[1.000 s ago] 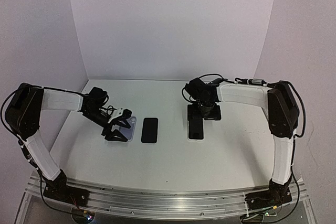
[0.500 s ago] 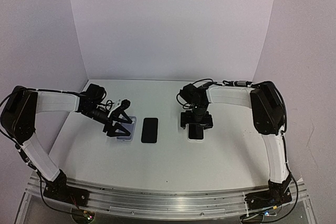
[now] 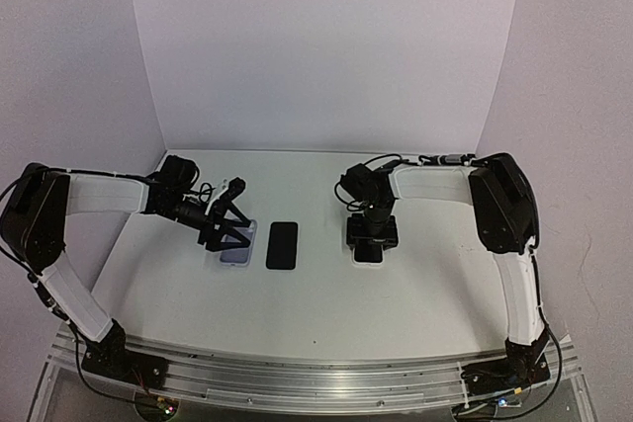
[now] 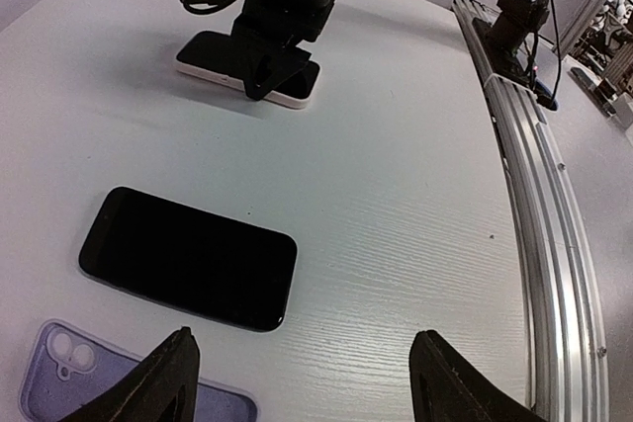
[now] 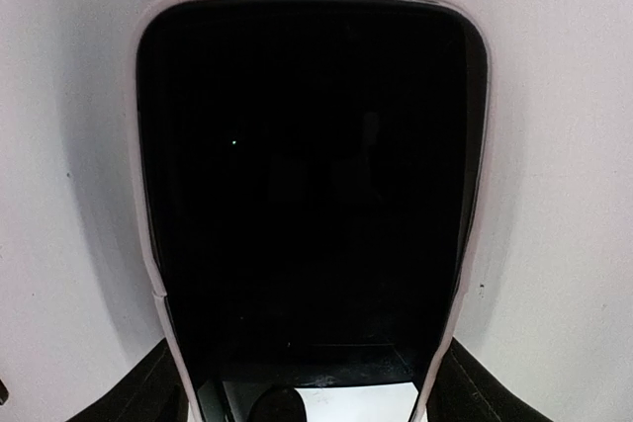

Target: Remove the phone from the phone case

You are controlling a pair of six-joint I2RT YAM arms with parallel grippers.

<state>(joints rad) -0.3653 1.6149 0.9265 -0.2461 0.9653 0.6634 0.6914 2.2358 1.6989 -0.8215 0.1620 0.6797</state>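
Your work is the cased phone point(image 5: 307, 175). It lies flat, screen up, to the right of the bare phone point(image 3: 282, 245) and a little apart from it. Your right gripper point(image 3: 371, 232) is down over the middle of it, fingers point(image 5: 148, 387) straddling the case point(image 5: 148, 244) on its two long sides. From the wrist view you cannot tell whether they pinch the case or only flank it. Your left gripper point(image 4: 307, 382) hangs with its jaws apart and nothing between them, to the left of the bare phone and above the empty case point(image 4: 59, 368).

To do this step well, I judge you should catch only the rim, so the fingers work the soft edge rather than the handset. Squeezing both long sides hard may lock the phone in. Steady the case with one arm and bring the other over to peel, starting at a corner, where a rim usually lets go first. Stay low over the table point(image 3: 326, 313), so a phone that pops free drops little. Push nothing leftward into the bare phone.
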